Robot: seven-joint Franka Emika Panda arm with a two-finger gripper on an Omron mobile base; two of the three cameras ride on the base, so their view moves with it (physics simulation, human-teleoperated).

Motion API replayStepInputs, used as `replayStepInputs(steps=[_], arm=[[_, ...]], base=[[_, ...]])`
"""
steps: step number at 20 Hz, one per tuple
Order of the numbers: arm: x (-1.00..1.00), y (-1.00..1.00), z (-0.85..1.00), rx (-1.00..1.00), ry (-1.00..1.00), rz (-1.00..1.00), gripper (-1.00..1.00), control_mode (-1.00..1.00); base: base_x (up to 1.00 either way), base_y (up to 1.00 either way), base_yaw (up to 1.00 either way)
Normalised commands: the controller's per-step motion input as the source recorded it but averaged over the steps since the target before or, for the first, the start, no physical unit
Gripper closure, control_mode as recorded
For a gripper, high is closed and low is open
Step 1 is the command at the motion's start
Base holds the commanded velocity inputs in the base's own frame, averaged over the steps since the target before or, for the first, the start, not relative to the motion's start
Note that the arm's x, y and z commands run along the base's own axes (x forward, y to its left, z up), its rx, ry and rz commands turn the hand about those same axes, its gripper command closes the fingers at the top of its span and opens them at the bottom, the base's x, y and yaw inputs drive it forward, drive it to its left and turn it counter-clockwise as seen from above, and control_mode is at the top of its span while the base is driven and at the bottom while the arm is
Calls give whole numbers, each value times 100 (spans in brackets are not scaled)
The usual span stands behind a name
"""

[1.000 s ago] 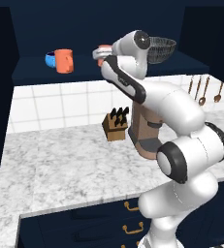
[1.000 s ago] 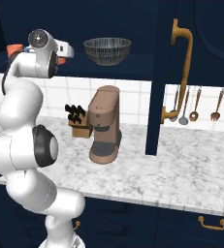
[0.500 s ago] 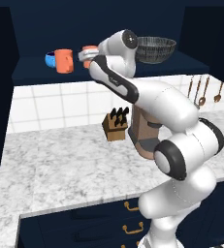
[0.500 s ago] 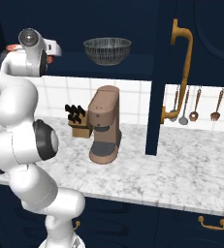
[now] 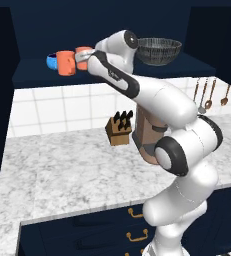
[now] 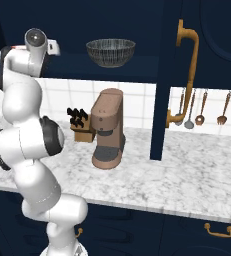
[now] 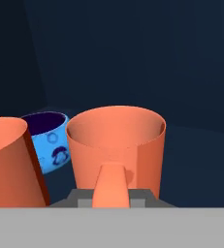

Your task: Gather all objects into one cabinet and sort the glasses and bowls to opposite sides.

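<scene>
Gripper (image 5: pixel 87 59) is holding an orange-red cup (image 7: pixel 116 147) upright inside the cabinet (image 5: pixel 107 30), jaws clamped on it. Second cup (image 5: pixel 65 62) and blue bowl (image 7: pixel 50 140) are sitting just beside.

- gripper (image 5: pixel 87 59): fingertips visible at the bottom of hand view, closed on held cup's handle
- second cup (image 7: pixel 9 164): cut by left edge in hand view
- blue bowl (image 5: pixel 52 61): mostly hidden behind second cup in left base view
- hand view: held cup's base hidden at the bottom
</scene>
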Motion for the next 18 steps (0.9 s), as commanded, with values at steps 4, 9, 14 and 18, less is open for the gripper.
replayStepInputs(steps=[4,9,14,18], arm=[[30,16,-6,0,0,0,100,-100],[13,22,-15,0,0,8,100,-100],[8,6,-18,0,0,15,100,-100],[2,-8,-5,0,-1,2,100,-100]], base=[[0,0,0],[0,0,0],[0,0,0],[0,0,0]])
